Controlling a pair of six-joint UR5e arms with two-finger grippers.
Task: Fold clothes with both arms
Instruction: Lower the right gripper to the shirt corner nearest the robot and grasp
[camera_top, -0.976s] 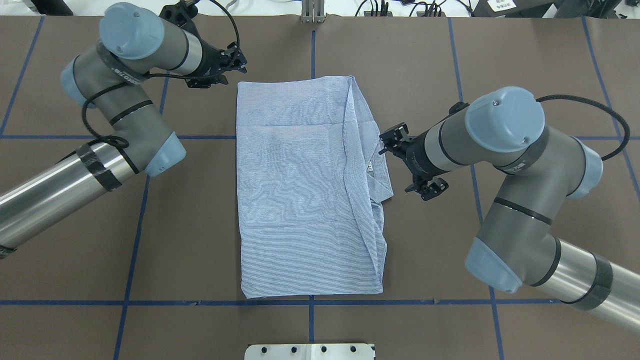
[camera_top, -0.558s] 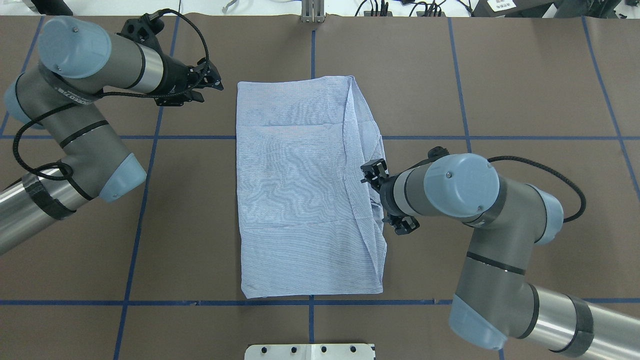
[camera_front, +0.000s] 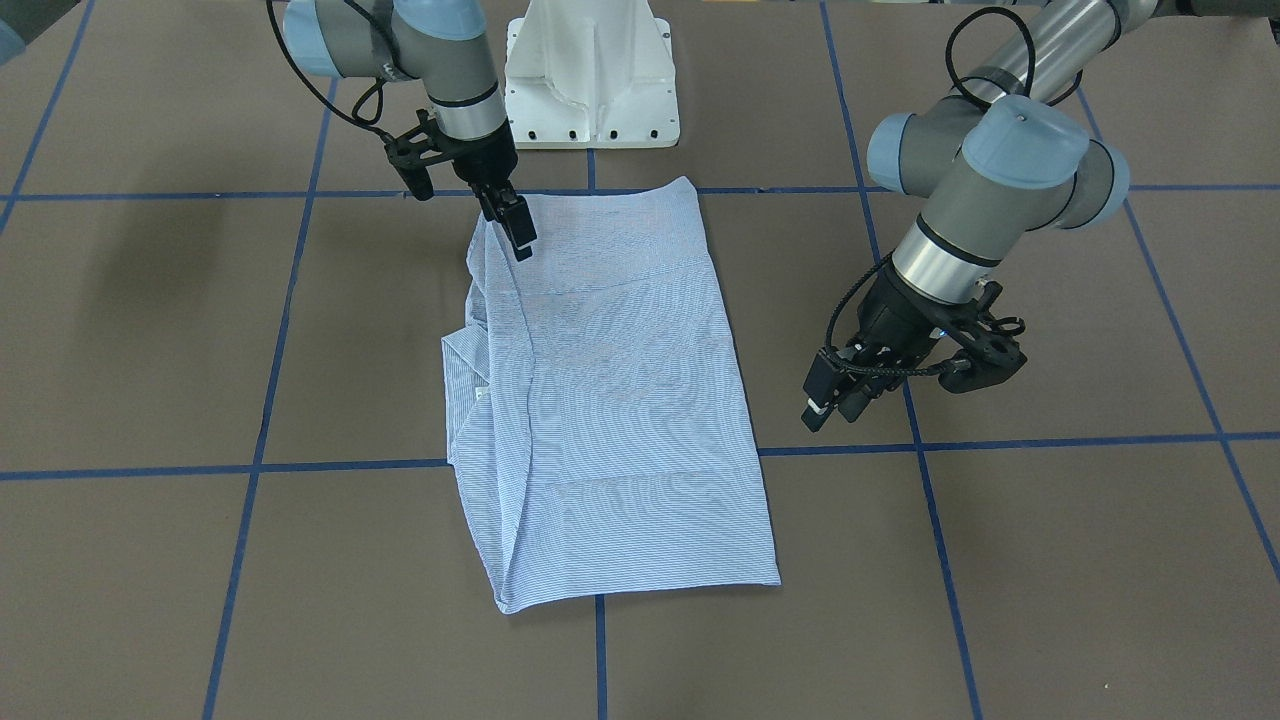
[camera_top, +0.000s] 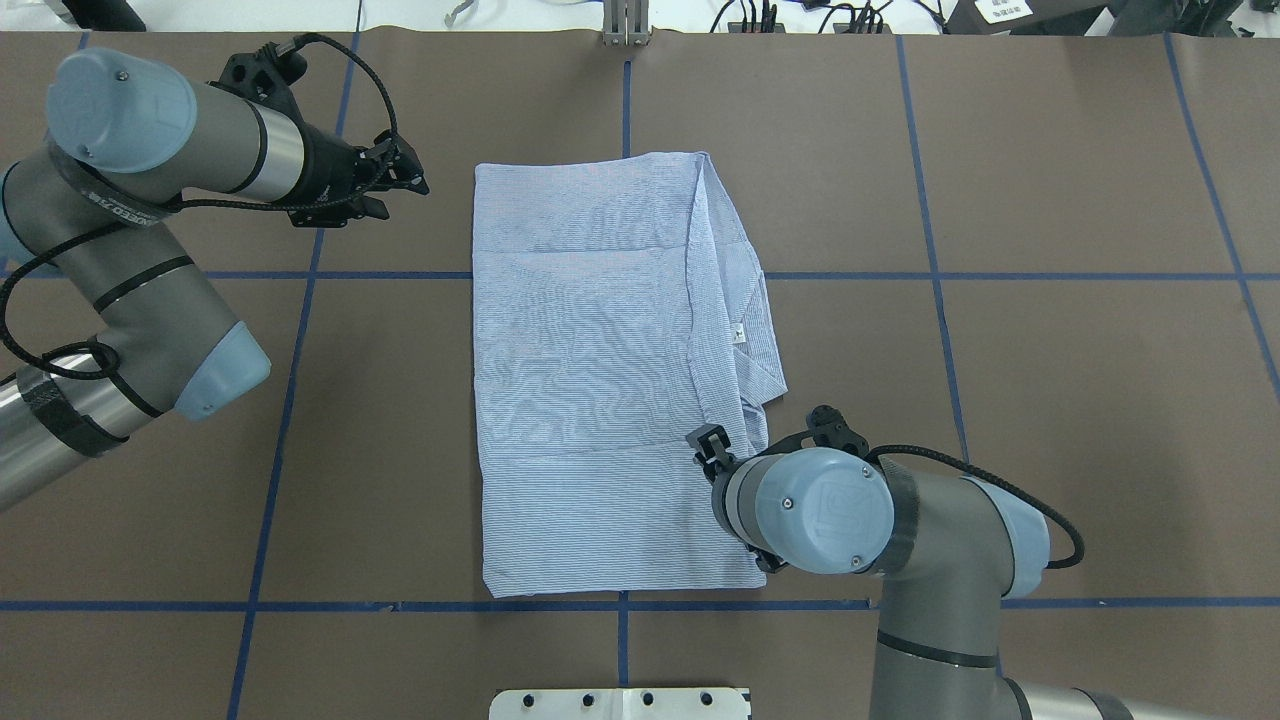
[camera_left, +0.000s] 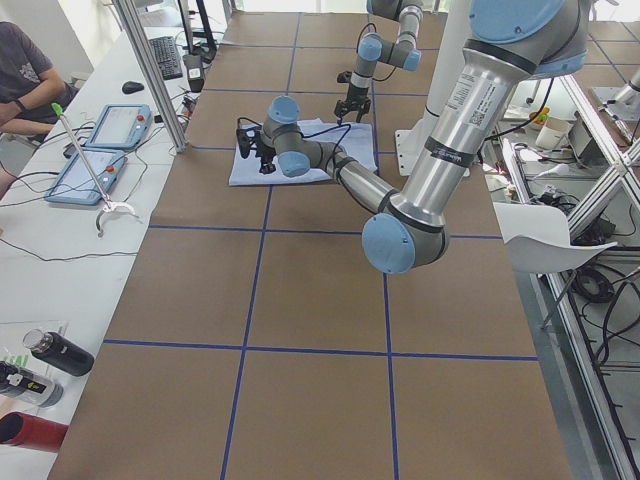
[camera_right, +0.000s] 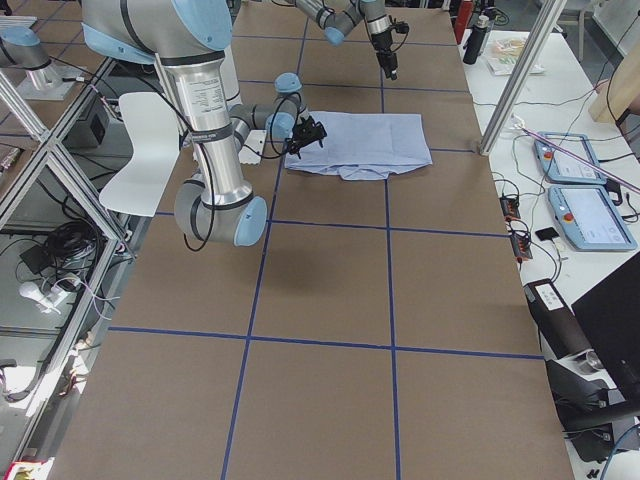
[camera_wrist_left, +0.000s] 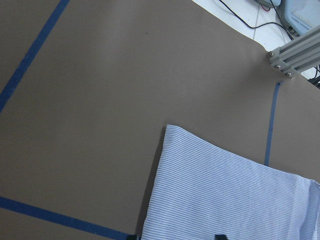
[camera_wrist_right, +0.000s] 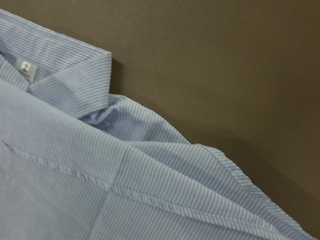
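Cotton shirt (camera_front: 620, 400) lies part-folded on the desk (camera_front: 150, 350). Right pincer (camera_front: 470, 215), spread, hovers over its collar-side edge, likely to grasp. Left pincer (camera_front: 830, 405), also spread, stands alongside.

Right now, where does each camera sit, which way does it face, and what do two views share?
Front: across the table, facing the base; left arm at right, right arm at left.
Overhead: behind the base, looking down; both arms.
Left: table's left end; left arm near.
Right: table's right end; right arm near.
Left wrist: above a corner of the shirt; no arm.
Right wrist: above the collar; no arm.
Front and overhead share the shirt.
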